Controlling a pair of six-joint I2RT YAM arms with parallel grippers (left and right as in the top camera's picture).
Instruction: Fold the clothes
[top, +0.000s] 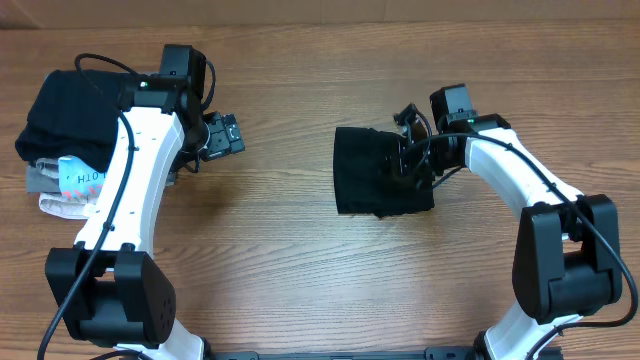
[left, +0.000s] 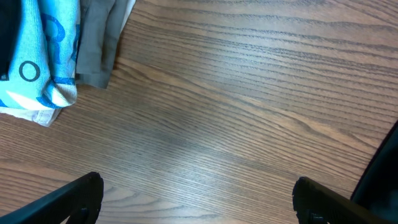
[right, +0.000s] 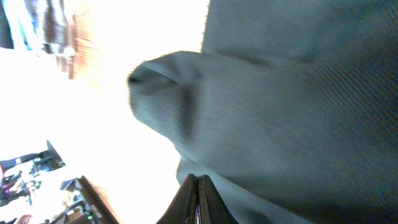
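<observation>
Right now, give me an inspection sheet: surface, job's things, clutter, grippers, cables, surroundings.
Surface: wooden table, no spills seen.
Job's things: black T-shirt, folded compact, right of centre.
Clutter: folded garments stacked far left, printed blue-and-white garment among them.
Grippers: left gripper open over wood, holding nothing; right gripper shut on the shirt's edge.
Cables: black cables run along both arms, none visibly snagged.
Surroundings: some blurred objects seen beyond the table.

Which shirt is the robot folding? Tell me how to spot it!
Look at the wooden table, right of its middle. The black T-shirt lies there alone as a dark square at the right gripper. The other clothes sit stacked at the far left corner.
</observation>
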